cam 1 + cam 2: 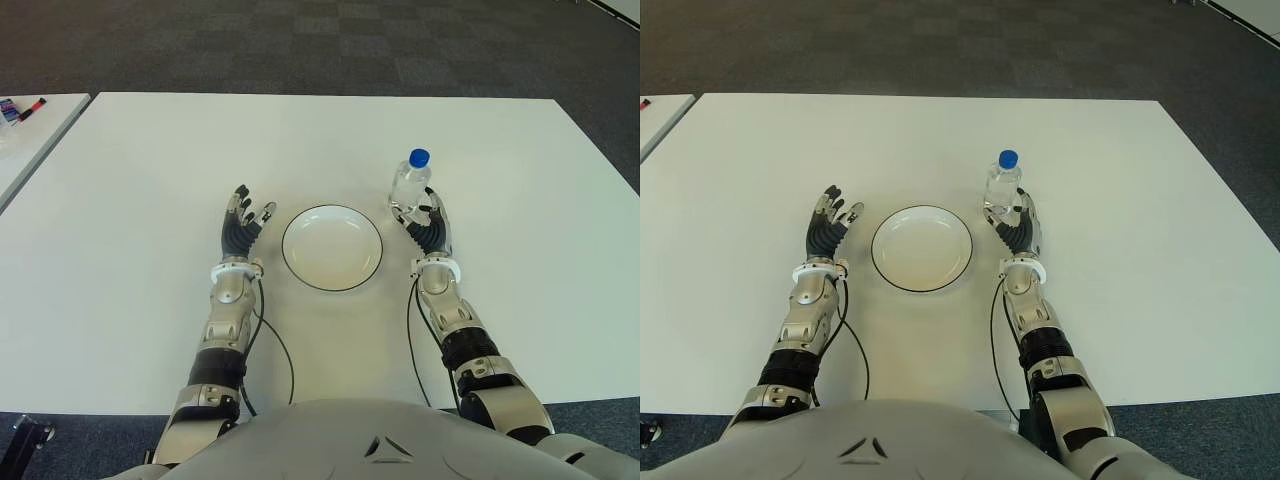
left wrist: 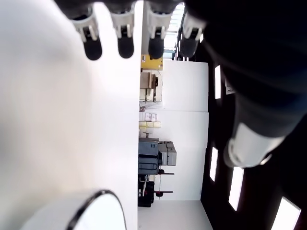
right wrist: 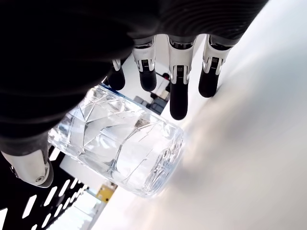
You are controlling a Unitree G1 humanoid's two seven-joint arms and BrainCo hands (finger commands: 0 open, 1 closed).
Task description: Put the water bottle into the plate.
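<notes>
Water bottle [image 1: 411, 180] stands upright on the white surface [image 1: 150, 170], just beside the plate [image 1: 332, 247] on its right and slightly farther from the robot. It is clear plastic with a blue cap [image 1: 419, 157], and the right wrist view shows faceted, creased walls with water inside. I judge it light to moderate in weight, its thin walls likely to give under a hard squeeze, and its smooth skin somewhat slippery; being tall on a narrow base, it could tip if nudged high up. The best hold looks to be around the mid-body, below the shoulder, with thumb and fingers on opposite sides.

The right hand [image 1: 428, 226] is at the bottle's near side, right of the plate, its fingers [image 3: 177, 96] extended and spread beside the body, not closed on it; whether any of them touch it I cannot tell. The left hand [image 1: 243, 223] shows just left of the plate, fingers spread and holding nothing.

No label, brand or readable writing shows on the bottle or the plate; the plate is white with a thin dark rim.
</notes>
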